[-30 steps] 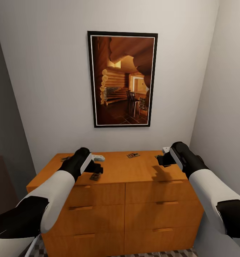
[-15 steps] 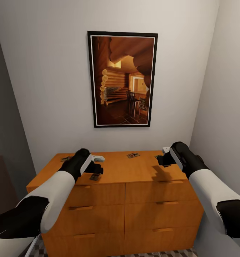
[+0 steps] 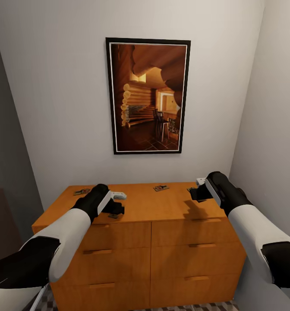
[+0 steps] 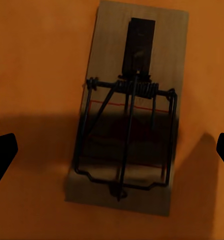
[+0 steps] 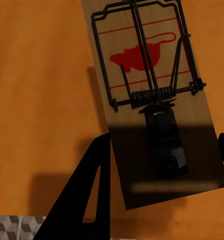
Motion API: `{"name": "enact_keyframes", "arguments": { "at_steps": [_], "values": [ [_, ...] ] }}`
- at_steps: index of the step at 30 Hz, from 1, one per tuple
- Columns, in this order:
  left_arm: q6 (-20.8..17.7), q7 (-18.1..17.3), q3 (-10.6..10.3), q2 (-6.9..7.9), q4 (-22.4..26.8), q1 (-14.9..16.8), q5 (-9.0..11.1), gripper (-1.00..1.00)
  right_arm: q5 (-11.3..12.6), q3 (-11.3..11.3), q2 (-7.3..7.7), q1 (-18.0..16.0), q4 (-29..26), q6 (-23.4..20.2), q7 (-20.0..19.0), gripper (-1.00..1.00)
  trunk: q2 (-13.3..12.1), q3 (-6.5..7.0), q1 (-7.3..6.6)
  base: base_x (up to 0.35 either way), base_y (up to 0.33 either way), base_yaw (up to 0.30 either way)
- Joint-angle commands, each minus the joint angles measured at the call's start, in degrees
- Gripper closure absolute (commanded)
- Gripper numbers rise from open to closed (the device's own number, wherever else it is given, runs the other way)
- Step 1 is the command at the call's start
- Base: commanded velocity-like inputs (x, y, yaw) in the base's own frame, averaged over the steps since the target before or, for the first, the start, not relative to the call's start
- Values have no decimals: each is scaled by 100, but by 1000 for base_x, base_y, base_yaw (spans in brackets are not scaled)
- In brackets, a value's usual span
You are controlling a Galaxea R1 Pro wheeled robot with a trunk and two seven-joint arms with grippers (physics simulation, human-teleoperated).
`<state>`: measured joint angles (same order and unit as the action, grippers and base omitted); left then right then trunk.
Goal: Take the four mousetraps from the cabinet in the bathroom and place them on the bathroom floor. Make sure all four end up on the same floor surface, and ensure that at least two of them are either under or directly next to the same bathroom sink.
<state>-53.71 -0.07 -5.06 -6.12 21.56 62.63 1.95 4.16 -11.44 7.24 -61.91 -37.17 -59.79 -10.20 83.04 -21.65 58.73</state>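
Note:
The orange-brown cabinet [image 3: 162,242] stands against the wall with mousetraps on its flat top. One mousetrap [image 3: 82,191] lies at the far left, another [image 3: 161,188] at the back middle. My left gripper [image 3: 115,208] hovers open just over a third mousetrap [image 4: 127,110], a fingertip [image 4: 2,155] on each side of it. My right gripper [image 3: 197,193] is open low over the fourth mousetrap [image 5: 152,100] near the top's right end, and its fingers [image 5: 77,200] flank the slab. A strip of bathroom floor [image 3: 184,307] shows below the cabinet.
A framed picture [image 3: 148,96] hangs on the wall above the cabinet. A side wall [image 3: 270,129] runs close along the right, near my right arm. A dark panel [image 3: 7,172] borders the left. The cabinet's drawers are closed.
My left gripper has sunk lower over the trap near the front edge, now mostly covering it, and the far-left trap shows more fully. The right arm has not moved.

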Motion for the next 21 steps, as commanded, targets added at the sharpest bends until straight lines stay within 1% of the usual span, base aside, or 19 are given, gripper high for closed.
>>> {"name": "enact_keyframes", "arguments": {
  "at_steps": [1,21],
  "values": [
    [-21,-1,-40,3,1,4,20,-100,49,-33,8,-5,-6,-21,18,100,4,-7,0,0,0,0],
    [-17,-1,-47,-2,-26,4,29,-100,49,-33,7,-5,-3,-21,18,100,4,-7,0,0,0,0]
  ]
}}
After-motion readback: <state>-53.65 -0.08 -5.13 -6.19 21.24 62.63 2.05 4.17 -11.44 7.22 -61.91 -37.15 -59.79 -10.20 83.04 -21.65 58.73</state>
